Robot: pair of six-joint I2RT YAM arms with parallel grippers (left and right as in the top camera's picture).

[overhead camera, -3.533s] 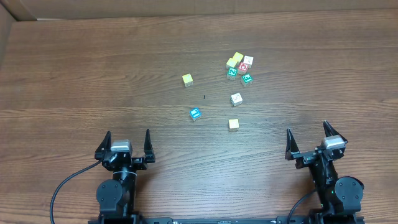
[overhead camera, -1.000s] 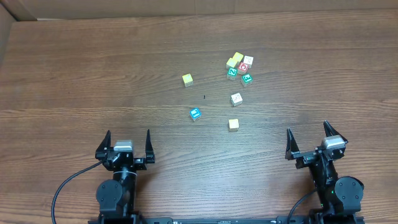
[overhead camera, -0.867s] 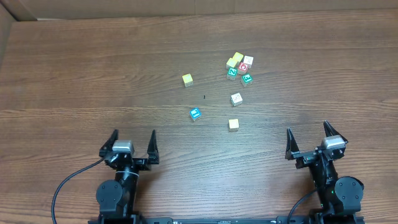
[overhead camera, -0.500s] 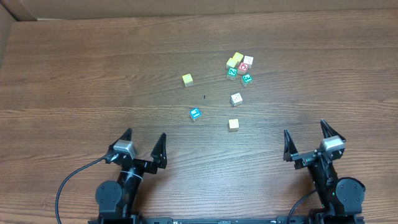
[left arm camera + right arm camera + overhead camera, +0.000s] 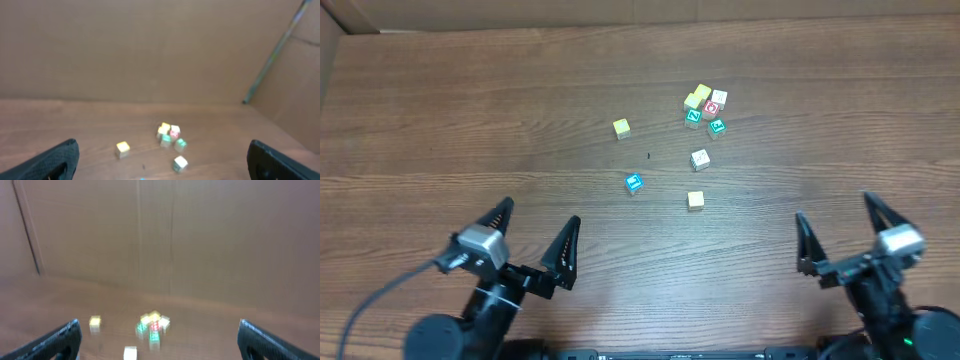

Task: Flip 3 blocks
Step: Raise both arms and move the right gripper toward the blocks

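Three blocks lie apart on the wooden table (image 5: 440,120): a blue-framed one (image 5: 634,182), a whitish one (image 5: 700,158) and a cream one (image 5: 695,199). My left gripper (image 5: 539,214) hangs open over the near left of the table, well short of the blue-framed block. My right gripper (image 5: 835,208) is open at the near right, with nothing between its fingers. The whitish block (image 5: 180,162) shows low in the left wrist view and again, blurred (image 5: 130,353), at the bottom edge of the right wrist view. The cream block shows in neither wrist view.
A lone bright yellow cube (image 5: 621,127) sits left of a tight cluster of yellow, green, red and white cubes (image 5: 704,105) behind the blocks. Cardboard walls (image 5: 150,50) stand along the far edge and the sides of the table.
Both arms have lifted off their rest pose and look larger from above. The left gripper has turned; the right one has shifted right. The blocks have not moved.
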